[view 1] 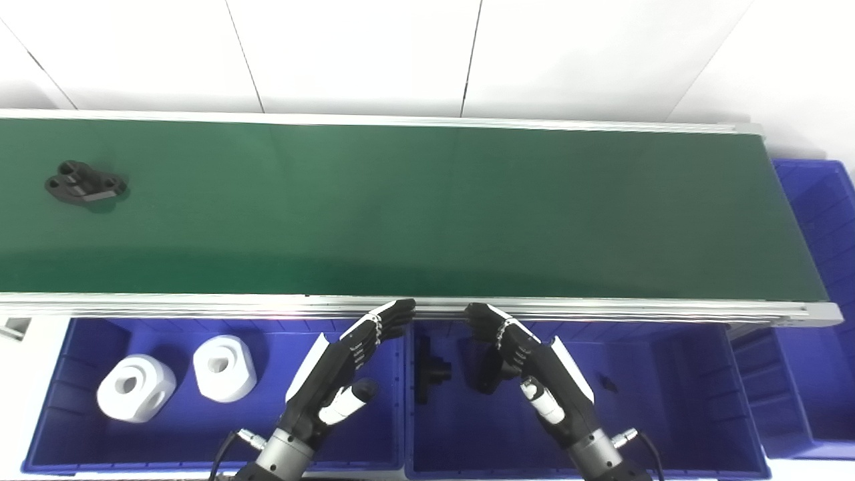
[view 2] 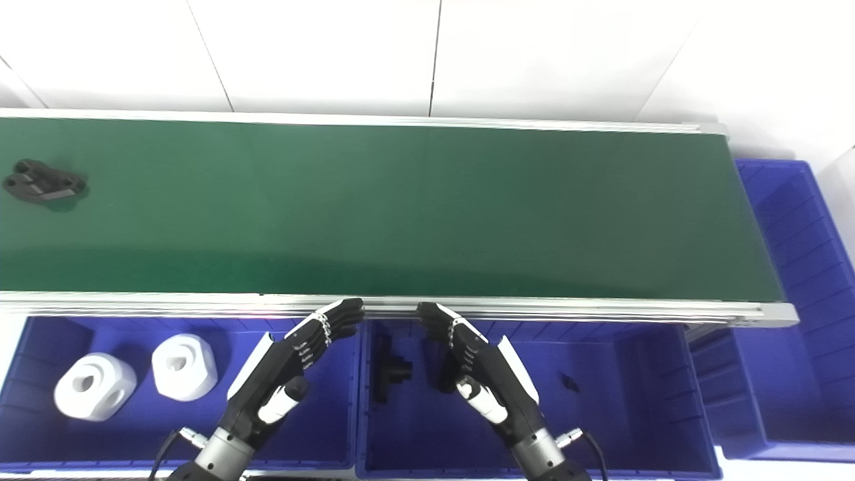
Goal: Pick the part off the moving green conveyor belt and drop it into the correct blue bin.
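Note:
A black part (view 1: 84,182) with holes lies on the green conveyor belt (view 1: 414,207) at its far left; it also shows in the right eye view (view 2: 43,182). My left hand (view 1: 344,371) is open and empty, held above the left blue bin (view 1: 374,447), fingertips near the belt's near rail. My right hand (view 1: 534,367) is open and empty above the middle blue bin (view 1: 668,427), fingertips also near the rail. Both hands are far from the part.
The left bin holds two white parts (view 1: 136,388) (view 1: 224,367). The middle bin holds a black part (view 1: 431,371) and a small black piece (view 1: 608,383). A third blue bin (view 1: 821,267) stands at the belt's right end. An aluminium rail (view 1: 200,306) edges the belt.

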